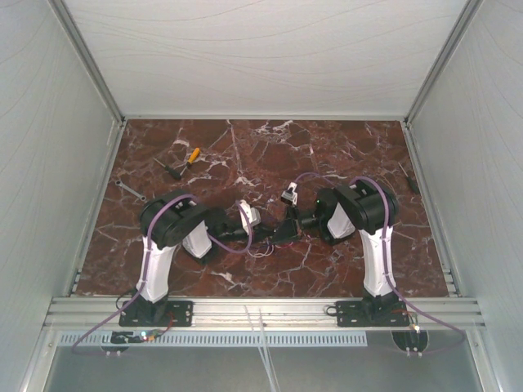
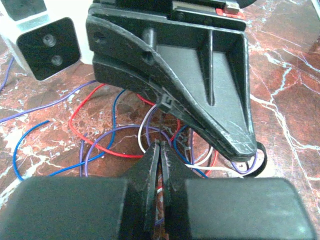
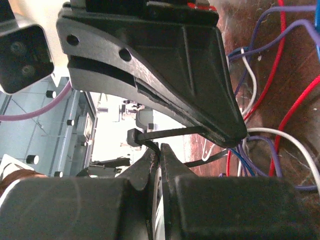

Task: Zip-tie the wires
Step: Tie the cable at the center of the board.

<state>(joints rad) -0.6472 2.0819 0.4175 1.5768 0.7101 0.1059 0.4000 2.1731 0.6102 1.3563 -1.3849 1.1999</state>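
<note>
The wires [image 2: 100, 145] are thin red, blue, purple and white strands in loose loops on the marble table; they also show in the top view [image 1: 261, 249] and the right wrist view [image 3: 260, 115]. A black zip tie [image 3: 165, 132] runs between both grippers. My right gripper [image 3: 159, 147] is shut on the strap right beside the zip-tie head [image 3: 132, 136]. My left gripper [image 2: 161, 145] is shut on the thin strap, which runs up to the head [image 2: 166, 103]. In the top view, the left gripper [image 1: 263, 233] and the right gripper [image 1: 286, 231] meet tip to tip mid-table.
An orange-handled tool [image 1: 192, 155] and a dark tool beside it lie at the back left. A grey wrench [image 1: 131, 190] lies at the left edge. A dark tool [image 1: 406, 175] lies by the right wall. Enclosure walls ring the table [image 1: 245, 147].
</note>
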